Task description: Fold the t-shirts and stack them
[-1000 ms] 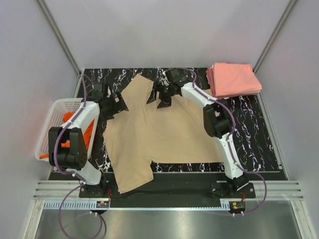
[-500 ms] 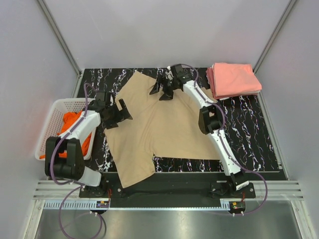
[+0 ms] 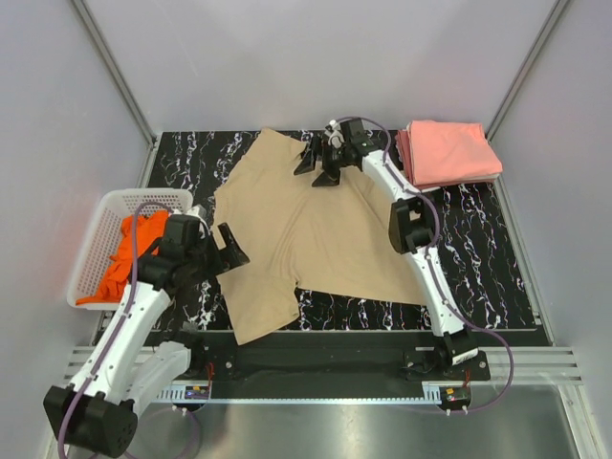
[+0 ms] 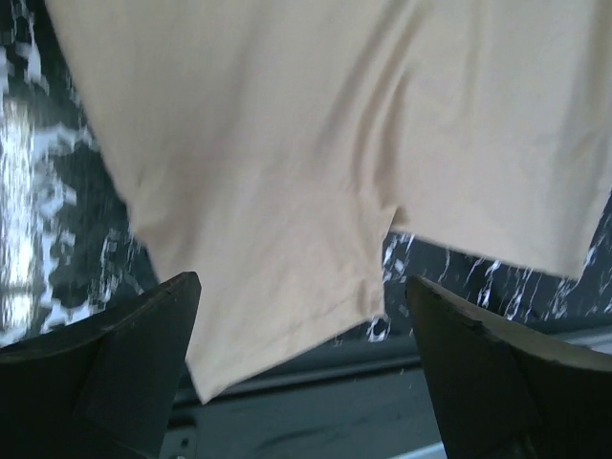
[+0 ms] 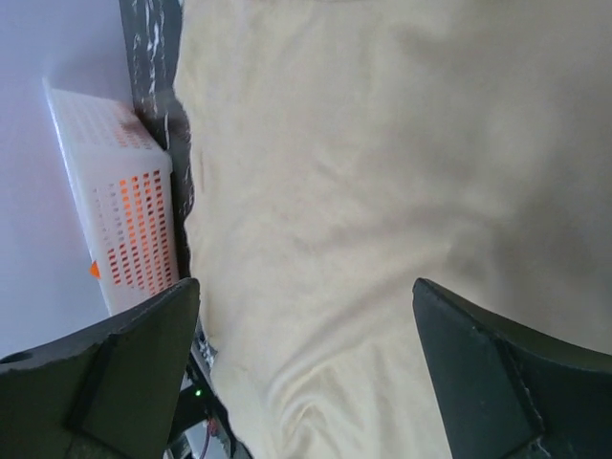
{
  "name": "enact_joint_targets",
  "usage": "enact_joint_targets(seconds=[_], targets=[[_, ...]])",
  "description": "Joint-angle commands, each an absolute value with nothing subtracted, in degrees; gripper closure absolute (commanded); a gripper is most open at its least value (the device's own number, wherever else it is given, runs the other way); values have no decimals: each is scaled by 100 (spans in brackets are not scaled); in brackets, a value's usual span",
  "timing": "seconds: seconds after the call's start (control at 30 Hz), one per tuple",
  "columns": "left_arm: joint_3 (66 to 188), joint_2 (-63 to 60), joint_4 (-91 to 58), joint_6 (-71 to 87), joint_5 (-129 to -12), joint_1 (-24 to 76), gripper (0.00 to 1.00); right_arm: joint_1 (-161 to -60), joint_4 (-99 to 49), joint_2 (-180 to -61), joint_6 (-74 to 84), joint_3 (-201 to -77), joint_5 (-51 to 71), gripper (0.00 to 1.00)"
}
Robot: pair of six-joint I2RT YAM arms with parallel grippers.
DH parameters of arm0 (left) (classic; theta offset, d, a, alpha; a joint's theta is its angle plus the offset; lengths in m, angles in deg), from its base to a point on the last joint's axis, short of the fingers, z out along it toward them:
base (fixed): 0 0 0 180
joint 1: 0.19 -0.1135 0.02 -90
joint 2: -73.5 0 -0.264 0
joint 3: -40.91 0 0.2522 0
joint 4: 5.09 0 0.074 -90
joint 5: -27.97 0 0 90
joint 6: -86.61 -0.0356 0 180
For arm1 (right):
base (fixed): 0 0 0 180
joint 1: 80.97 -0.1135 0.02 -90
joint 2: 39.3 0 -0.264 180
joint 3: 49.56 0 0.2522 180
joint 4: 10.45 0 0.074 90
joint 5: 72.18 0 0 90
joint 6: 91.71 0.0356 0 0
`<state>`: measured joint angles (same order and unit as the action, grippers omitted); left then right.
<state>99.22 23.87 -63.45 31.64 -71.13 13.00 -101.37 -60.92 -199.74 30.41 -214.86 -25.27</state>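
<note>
A tan t-shirt (image 3: pixel 306 229) lies spread flat on the black marbled table (image 3: pixel 497 258); one sleeve (image 3: pixel 260 314) reaches over the near edge. My left gripper (image 3: pixel 226 251) hovers open at the shirt's left edge, holding nothing; in the left wrist view the sleeve (image 4: pixel 287 287) shows between the wide fingers (image 4: pixel 105 363). My right gripper (image 3: pixel 318 163) hangs open over the shirt's far part with only tan cloth (image 5: pixel 382 172) below it. Folded salmon-pink t-shirts (image 3: pixel 448 153) are stacked at the far right corner. An orange t-shirt (image 3: pixel 134 251) lies crumpled in the basket.
A white lattice basket (image 3: pixel 100 218) stands off the table's left side, also visible in the right wrist view as the basket (image 5: pixel 124 229). Metal rails (image 3: pixel 316 368) run along the near edge by the arm bases. Grey walls close in the back and sides.
My left arm has drawn back toward the near left, away from the shirt's far-left part. The right gripper has moved farther back and opened wider. The shirt lies flatter.
</note>
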Motion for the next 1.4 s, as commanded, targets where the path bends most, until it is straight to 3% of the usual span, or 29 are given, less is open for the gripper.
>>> enact_joint_targets(seconds=[0.0, 0.13, 0.47, 0.63, 0.9, 1.03, 1.13, 1.23, 1.37], targets=[[9800, 2901, -7227, 3562, -6696, 1755, 7, -10425, -6015, -18460, 2844, -21055, -2736, 0], [9283, 3236, -7588, 3905, -6729, 1932, 9, -10654, -6374, -17292, 2625, -19966, -2078, 0], [8394, 3447, -7668, 5601, -5940, 3715, 15, -10821, -6814, -12537, 3299, -13932, 1735, 0], [8087, 3246, -7492, 6497, -5509, 4753, 21, -10795, -7176, -10877, 4056, -12470, 2661, 0], [7954, 2622, -7168, 6894, -5105, 5343, 28, -10480, -7246, -10328, 4302, -11755, 2530, 0], [7893, 2305, -6965, 6860, -5096, 5343, 42, -9970, -7263, -10276, 4557, -11299, 2371, 0], [7849, 2243, -6798, 6824, -5095, 5343, 48, -9479, -7307, -10100, 4829, -10921, 2380, 0], [7796, 2191, -6648, 6754, -5096, 5299, 60, -9319, -7325, -10038, 5119, -10657, 2485, 1], [7831, 2164, -6517, 6701, -4964, 5308, 85, -9310, -7526, -10108, 5593, -10314, 2783, 0]])
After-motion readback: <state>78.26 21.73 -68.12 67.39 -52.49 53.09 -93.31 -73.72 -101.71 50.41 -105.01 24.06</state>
